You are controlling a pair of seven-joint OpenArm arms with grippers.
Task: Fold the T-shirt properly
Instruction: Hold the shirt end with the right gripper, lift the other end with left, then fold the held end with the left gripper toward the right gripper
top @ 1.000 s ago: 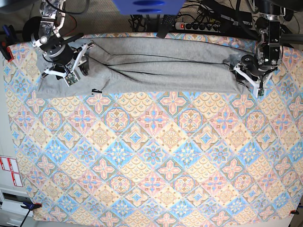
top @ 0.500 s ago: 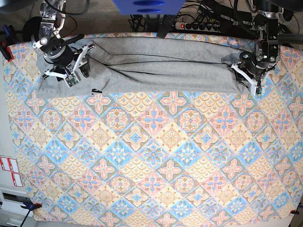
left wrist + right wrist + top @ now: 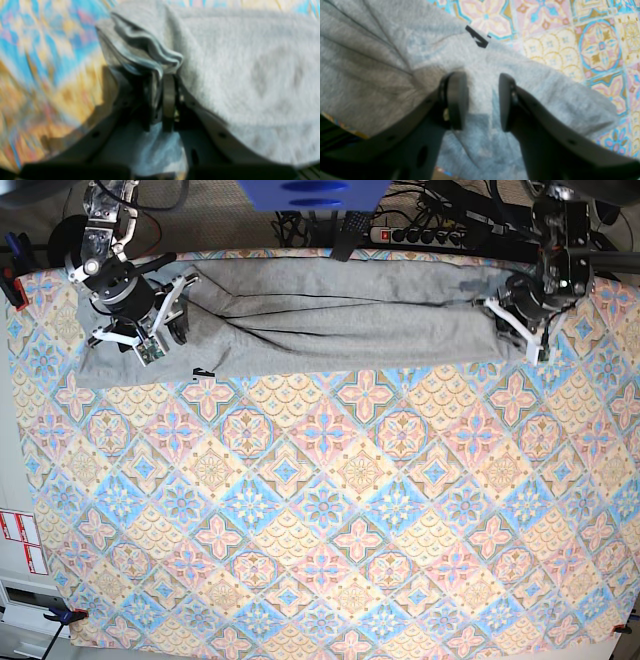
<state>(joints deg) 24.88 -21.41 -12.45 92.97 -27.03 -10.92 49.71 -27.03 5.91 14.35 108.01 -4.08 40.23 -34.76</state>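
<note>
- One patterned tablecloth (image 3: 330,510), tiled in pink, blue and yellow, covers the whole table in the base view, and most of it lies bare.
- The grey T-shirt (image 3: 330,320) stretches as a long folded band across the far edge of the cloth, running from one arm to the other, with creases along its length.
- A small piece of black print (image 3: 203,372) shows at the shirt's near edge toward the left of the base view; the right wrist view shows the same mark (image 3: 477,38) just beyond the fingers.
- The right gripper (image 3: 480,102) sits over the shirt's end at the left of the base view (image 3: 150,315). Its fingers (image 3: 456,100) are spread apart with grey fabric lying between them; whether they touch the cloth I cannot tell.
- The left gripper (image 3: 161,100) is at the shirt's other end, at the right of the base view (image 3: 515,320). Its fingers (image 3: 169,100) are pressed nearly together, pinching a bunched fold of the shirt's edge (image 3: 147,55), which stands up in ridges just above the tips. This view is blurred.
</note>
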